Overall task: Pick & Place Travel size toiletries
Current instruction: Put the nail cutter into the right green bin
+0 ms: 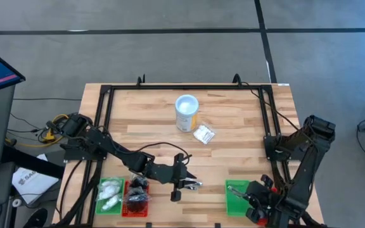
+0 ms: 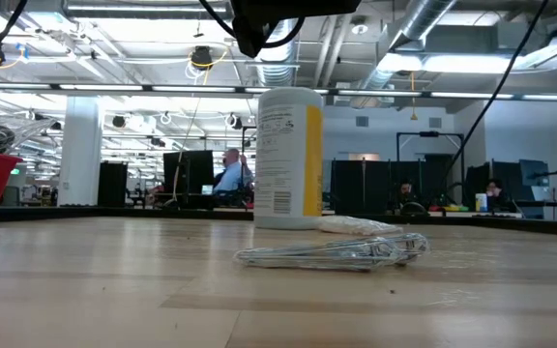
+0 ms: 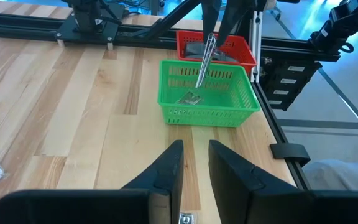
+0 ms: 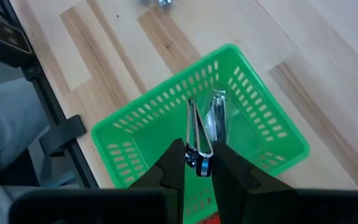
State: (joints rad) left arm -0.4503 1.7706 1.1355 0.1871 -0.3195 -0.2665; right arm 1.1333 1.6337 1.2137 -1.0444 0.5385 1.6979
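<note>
Right gripper, fingers clamped on a clear-wrapped packet hanging long-axis downward directly above the right-hand green tray; left gripper, fingers slightly apart, well off from that tray, beside another packet on the table.

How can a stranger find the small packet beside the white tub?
Start at the white tub with the yellow label, mid-table. The clear-wrapped white packet lies flat beside it, toward the right arm's side. The only other loose packet lies by the left gripper.
</note>
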